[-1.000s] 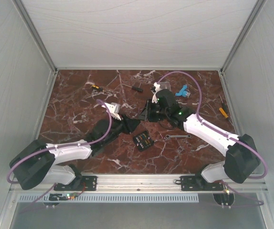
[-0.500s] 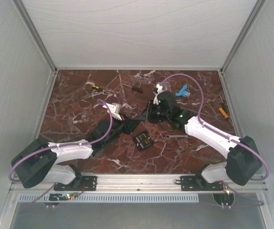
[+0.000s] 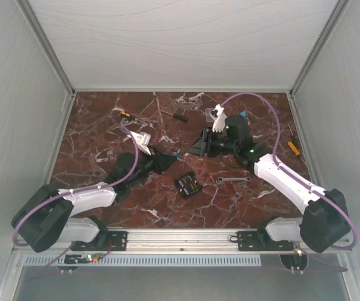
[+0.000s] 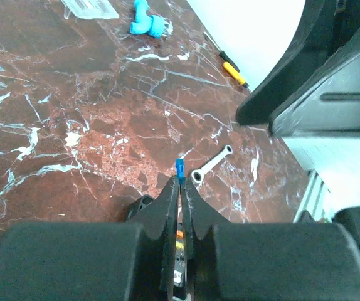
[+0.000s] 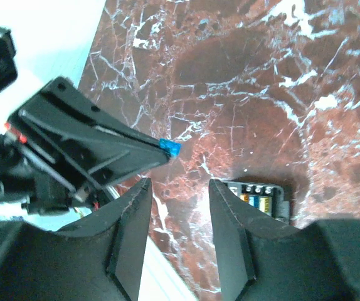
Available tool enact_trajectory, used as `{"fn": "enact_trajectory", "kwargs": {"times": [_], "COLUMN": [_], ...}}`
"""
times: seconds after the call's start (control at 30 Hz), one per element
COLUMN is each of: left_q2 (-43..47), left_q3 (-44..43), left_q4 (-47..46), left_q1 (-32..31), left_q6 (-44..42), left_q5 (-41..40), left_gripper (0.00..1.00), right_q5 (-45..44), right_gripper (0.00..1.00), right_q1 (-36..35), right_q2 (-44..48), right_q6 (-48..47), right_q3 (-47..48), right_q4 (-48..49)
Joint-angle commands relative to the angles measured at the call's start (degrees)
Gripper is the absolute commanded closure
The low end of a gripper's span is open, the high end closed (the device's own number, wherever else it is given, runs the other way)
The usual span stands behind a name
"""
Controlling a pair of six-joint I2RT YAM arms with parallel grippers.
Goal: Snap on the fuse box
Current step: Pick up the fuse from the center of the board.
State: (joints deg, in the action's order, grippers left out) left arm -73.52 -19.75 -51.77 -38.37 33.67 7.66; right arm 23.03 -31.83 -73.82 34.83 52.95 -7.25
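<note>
The marble table (image 3: 98,132) is being shared by 2 grippers. The right gripper (image 5: 179,188) is being held with fingers apart, nothing between them. The left gripper (image 4: 180,183) is being clamped on a blue fuse (image 4: 179,167). The fuse box (image 3: 188,185) is being borne flat by the table, near both fingertips, touched by neither, a wrench (image 3: 232,179) near it.

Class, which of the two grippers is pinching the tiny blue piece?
The left gripper, shut on the blue piece; the right gripper stands open and empty.
</note>
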Motion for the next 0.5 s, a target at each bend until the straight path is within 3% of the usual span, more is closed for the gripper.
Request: {"fn": "enact_trajectory", "kwargs": {"times": [0.0,0.17,0.47], "left_q2": [2.0,2.4,-0.7], "left_q3": [1.0,1.6,-0.5], "left_q4": [-7.1,-13.0,-23.6], "left_q1": [5.5,7.7,8.0], "left_q6": [-0.2,2.6,10.5], "left_q5": [21.1,34.5,47.5], "left_gripper": [1.0,1.0,1.0], "right_q5": [16.4,26.0,35.2], "right_gripper": [0.61,0.61,0.62], "right_q1": [4.7,5.5,3.7], "right_q2": [2.8,3.4,2.7], "right_q6": [-17.0,-31.4,-39.5], "right_q3": [2.8,7.1,8.2], "right_q4": [0.2,-8.2,-14.1]}}
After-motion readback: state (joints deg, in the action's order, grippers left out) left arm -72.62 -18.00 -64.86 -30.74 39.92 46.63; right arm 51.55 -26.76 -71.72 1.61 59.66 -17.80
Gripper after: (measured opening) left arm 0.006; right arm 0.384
